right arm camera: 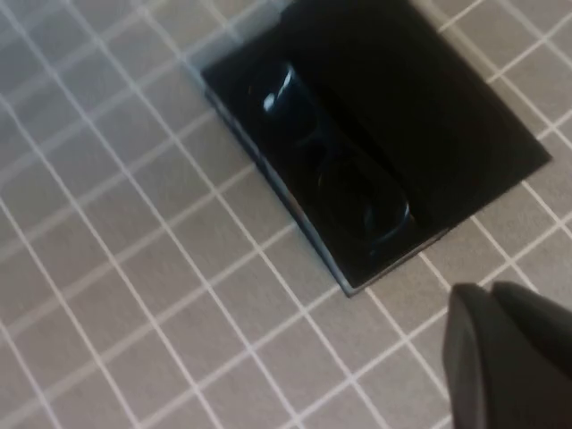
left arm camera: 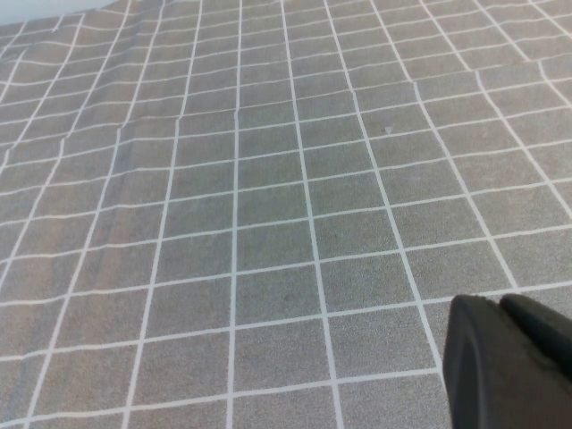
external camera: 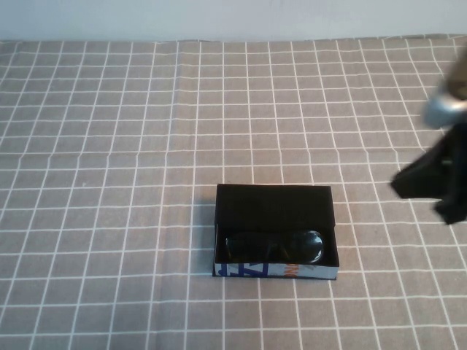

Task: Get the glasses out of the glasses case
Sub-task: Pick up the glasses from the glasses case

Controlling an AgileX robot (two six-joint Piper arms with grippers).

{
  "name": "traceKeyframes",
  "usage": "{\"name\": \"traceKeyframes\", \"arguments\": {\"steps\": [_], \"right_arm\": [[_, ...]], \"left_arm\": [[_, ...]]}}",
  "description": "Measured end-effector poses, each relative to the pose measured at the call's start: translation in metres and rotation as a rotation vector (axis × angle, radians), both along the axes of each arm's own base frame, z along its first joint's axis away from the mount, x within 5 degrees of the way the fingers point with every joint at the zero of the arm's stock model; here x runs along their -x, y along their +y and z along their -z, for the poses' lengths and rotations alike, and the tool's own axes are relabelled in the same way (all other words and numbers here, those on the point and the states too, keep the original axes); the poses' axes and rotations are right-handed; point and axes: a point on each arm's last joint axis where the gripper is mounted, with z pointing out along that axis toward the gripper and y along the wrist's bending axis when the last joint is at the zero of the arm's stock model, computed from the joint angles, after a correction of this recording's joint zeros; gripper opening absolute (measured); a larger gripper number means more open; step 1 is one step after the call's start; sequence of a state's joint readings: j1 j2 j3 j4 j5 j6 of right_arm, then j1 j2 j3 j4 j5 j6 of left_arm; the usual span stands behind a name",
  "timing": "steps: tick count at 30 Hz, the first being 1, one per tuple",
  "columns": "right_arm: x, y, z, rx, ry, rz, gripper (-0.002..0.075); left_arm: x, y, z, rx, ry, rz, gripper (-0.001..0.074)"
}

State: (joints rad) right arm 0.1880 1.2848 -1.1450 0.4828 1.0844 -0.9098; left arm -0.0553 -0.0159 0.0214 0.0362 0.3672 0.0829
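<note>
High view: glasses case (external camera: 276, 232) lies open, lid flap back, exposing the glasses (external camera: 274, 246) inside for pickup. Right gripper (right arm camera: 508, 353), fingers seemingly together and empty, hangs beside and above the case; left gripper (left arm camera: 509, 357), apparently closed, idles over bare tablecloth (left arm camera: 268, 223).

Grey woven tablecloth (external camera: 109, 146): thin white grid lines, square pattern over whole surface.
Rectangular glasses case (external camera: 276, 204): black inside, black lid flap; front side white-blue with blue and orange lettering.
Black plastic-framed glasses (external camera: 273, 246): dark lenses with pale glossy reflections, in case.
Right gripper (external camera: 438, 182), at right edge of table: black, silver-grey part above.
Left gripper (left arm camera: 509, 362), over bare cloth: black, matte.
Wall strip (external camera: 219, 18) behind table: plain white.
</note>
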Motion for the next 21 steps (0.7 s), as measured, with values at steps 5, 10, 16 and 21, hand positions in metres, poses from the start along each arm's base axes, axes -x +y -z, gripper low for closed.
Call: {"name": "traceKeyframes", "arguments": {"steps": [5,10,16,21], "right_arm": [[-0.032,0.041,0.017,0.178,-0.005,-0.181,-0.0016],[-0.055,0.080,0.039,0.287,-0.015,-0.324,0.0057],[-0.072,0.117,0.073,0.381,0.000,-0.442,0.0380],[-0.078,0.136,0.100,0.463,0.014,-0.509,0.0436]], "left_arm": [[0.000,0.000,0.000,0.000,0.000,0.000,-0.0004],[0.000,0.000,0.000,0.000,0.000,0.000,-0.0004],[0.000,0.000,0.000,0.000,0.000,0.000,-0.0004],[0.000,0.000,0.000,0.000,0.000,0.000,-0.0004]]}}
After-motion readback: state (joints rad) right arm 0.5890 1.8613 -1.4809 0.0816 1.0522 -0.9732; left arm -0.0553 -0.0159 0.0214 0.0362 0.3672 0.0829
